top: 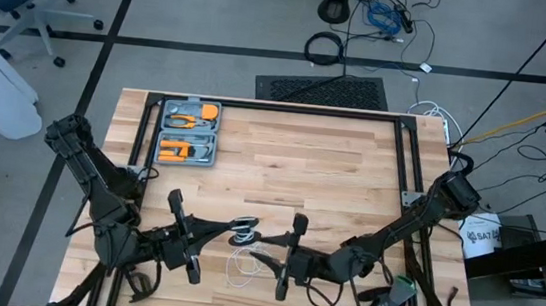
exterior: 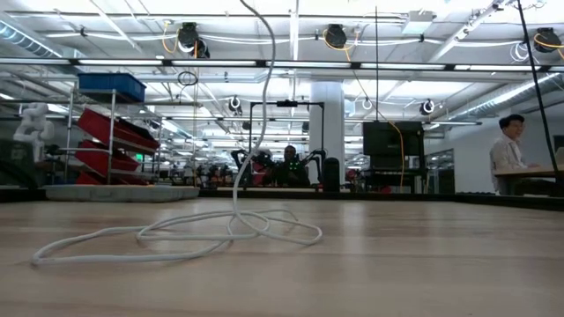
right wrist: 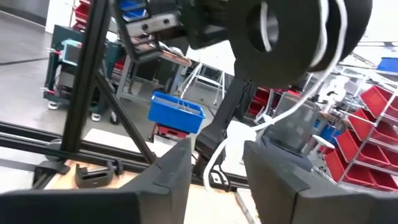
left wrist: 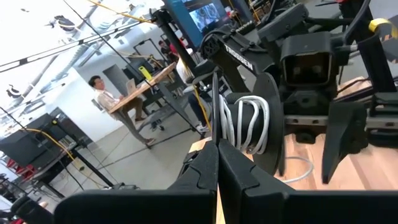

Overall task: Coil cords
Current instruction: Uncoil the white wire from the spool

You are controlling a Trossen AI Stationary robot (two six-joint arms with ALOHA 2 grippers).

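The small black reel [top: 243, 235] with white cord wound on it is held above the table's near middle by my left gripper [top: 231, 229], which is shut on it. It shows large in the left wrist view [left wrist: 258, 121] and in the right wrist view [right wrist: 292, 31]. The white cord [exterior: 236, 167] hangs from the reel. Its loose loops [exterior: 189, 236] lie on the table [top: 242, 268]. My right gripper [top: 256, 256] is open just right of the reel. The cord [right wrist: 214, 155] runs down between its fingers; I cannot tell whether it touches them. My left gripper pinches the reel between its two fingers at the edge of a thin flange [left wrist: 215, 109]. The fingers come nearly level from the table's left. The reel is lifted clear of the table, standing on edge, with the cord hanging from it to the table.
A grey tool case [top: 188, 132] with orange tools lies open at the table's far left. A black frame [top: 408, 156] runs along the far and side edges. Bare wood lies between the case and the arms. A seated person [exterior: 509, 150] shows beyond the table.
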